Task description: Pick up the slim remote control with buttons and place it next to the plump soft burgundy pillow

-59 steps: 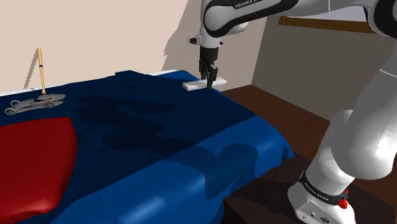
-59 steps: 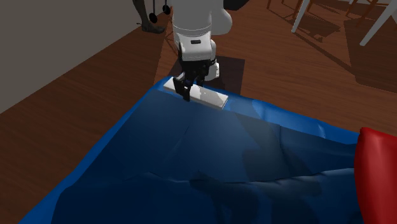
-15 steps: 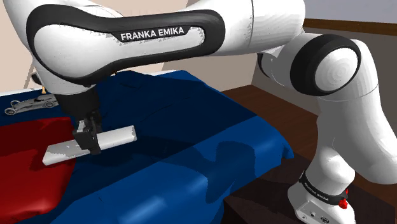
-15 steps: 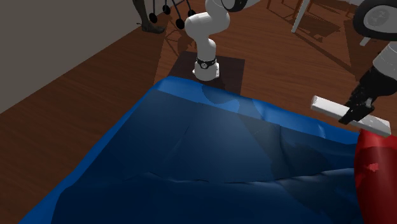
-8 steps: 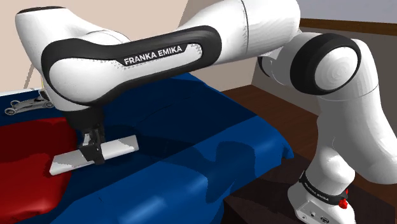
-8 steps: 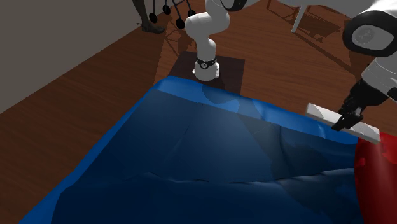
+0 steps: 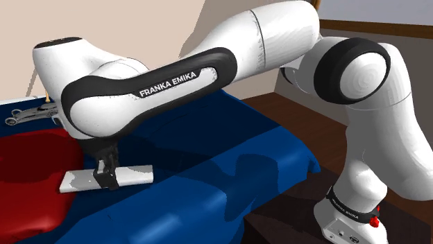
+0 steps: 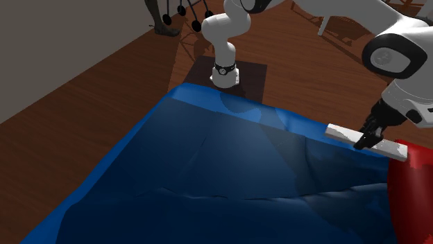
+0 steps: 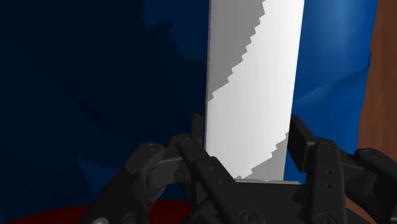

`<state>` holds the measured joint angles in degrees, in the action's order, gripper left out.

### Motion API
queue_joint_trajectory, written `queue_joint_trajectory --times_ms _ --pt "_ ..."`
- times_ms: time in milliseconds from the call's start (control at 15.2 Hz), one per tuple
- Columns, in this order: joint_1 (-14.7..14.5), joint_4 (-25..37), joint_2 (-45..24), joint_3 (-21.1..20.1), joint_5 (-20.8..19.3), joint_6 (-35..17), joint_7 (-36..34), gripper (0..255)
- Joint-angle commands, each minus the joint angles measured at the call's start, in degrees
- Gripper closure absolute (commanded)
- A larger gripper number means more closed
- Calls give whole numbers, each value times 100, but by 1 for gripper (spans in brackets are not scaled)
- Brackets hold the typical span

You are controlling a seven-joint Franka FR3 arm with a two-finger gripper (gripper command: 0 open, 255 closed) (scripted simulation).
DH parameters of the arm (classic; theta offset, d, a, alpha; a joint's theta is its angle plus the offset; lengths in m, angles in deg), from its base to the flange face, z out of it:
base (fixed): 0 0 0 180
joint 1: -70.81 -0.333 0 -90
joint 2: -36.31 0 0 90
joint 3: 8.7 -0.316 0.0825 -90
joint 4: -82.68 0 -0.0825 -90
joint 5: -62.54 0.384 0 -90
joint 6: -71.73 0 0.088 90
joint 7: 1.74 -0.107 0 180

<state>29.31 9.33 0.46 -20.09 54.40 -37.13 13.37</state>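
Though rumpled, blue bedspread [image 8: 208, 166] beneath red pillow [image 7: 28, 163], wood floor [image 8: 69, 97] beyond.

pillow [image 7: 28, 173]: you see it cut by the shoulder view's left and lower edges | remote [image 7: 135, 174]: middle covered by end effector [image 7: 109, 183] | toy car [image 7: 21, 116]: one end behind the arm
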Motion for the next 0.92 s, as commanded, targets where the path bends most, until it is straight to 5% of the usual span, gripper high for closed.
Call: queue_joint_trajectory --times_ms 0,858 --pt "3 -89 -35 7 -10 -127 -10 255" --pt "9 -418 -214 32 -55 -631 -49 255"
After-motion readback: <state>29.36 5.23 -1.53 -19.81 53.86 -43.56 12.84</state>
